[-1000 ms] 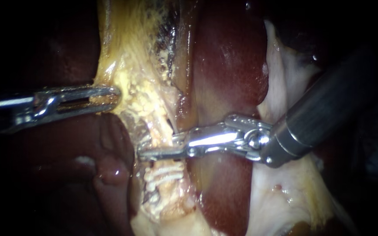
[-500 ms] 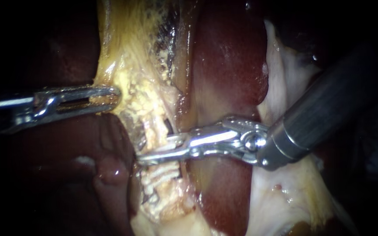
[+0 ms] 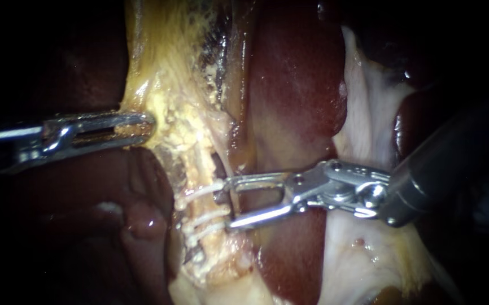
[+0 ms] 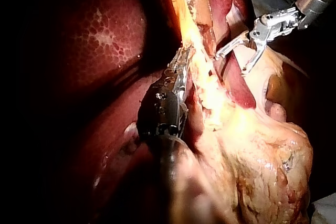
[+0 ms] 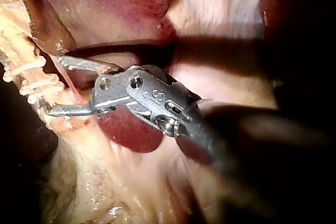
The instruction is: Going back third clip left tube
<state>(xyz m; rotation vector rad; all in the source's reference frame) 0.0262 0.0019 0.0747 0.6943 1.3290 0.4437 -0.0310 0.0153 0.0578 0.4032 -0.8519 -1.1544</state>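
White clips (image 3: pixel 202 192), three stacked, cross the pale yellow tube (image 3: pixel 195 169). Metal right instrument (image 3: pixel 230 203): jaws wide open, empty, tips just beside the clips. Metal left instrument (image 3: pixel 143 125): jaws clamped on yellow fatty tissue (image 3: pixel 157 85) above them.

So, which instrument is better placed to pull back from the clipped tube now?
Right. The right instrument has open jaws beside the clips on the tube; the left instrument is shut on yellow tissue.
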